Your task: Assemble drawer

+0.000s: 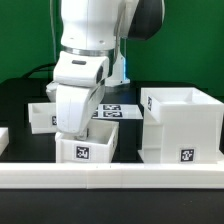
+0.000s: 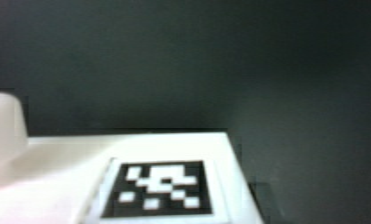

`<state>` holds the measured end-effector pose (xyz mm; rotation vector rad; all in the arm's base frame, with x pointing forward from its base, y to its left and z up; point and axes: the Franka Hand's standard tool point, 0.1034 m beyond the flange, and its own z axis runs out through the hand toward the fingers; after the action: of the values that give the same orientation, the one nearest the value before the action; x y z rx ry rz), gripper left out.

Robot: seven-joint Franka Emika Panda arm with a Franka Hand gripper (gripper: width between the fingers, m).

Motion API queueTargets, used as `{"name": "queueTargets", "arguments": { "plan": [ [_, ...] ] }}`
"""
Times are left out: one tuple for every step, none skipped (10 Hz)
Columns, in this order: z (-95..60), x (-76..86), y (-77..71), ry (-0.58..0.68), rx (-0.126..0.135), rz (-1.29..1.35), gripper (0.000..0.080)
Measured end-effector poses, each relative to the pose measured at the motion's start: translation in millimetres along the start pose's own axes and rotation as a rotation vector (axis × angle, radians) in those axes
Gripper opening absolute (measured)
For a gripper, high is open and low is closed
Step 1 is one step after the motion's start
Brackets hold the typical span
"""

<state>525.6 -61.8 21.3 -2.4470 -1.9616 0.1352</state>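
Drawer shell (image 1: 182, 128) sits on the counter (image 1: 15, 97) at nine o'clock from my hand (image 1: 80, 125); one tray (image 1: 92, 148) right under it. Grip hidden: cannot tell if apart or clamped. Risk: if clamped, off-centre hold on thin wall, tray tilts, slips.

a long white border wall (image 1: 150, 178) fronts the black table (image 1: 15, 100); the marker board (image 1: 118, 108) lies behind.

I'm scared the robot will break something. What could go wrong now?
The arm hangs low over the near small tray, but its grip is hidden, so I can't tell if it is apart or clamped; if it is holding the tray, a poor hold could let the tray slip or tip. The big shell stands close by on the exterior view's right, so a swung tray might bump it.
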Motion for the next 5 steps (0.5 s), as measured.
{"name": "queueTargets", "arguments": {
  "plan": [
    [-0.6, 9.5, -0.8, -0.003, -0.003, -0.005, 0.0041],
    [-1.1, 18.3, -0.9, -0.001, -0.011, -0.016, 0.0041],
    [-1.3, 24.2, -1.4, 0.0, -0.016, -0.029, 0.0041],
    [-1.4, 25.3, 2.0, 0.007, -0.057, -0.035, 0.0041],
    [0.3, 24.0, 0.1, 0.007, -0.056, -0.03, 0.0041]
  ]
}}
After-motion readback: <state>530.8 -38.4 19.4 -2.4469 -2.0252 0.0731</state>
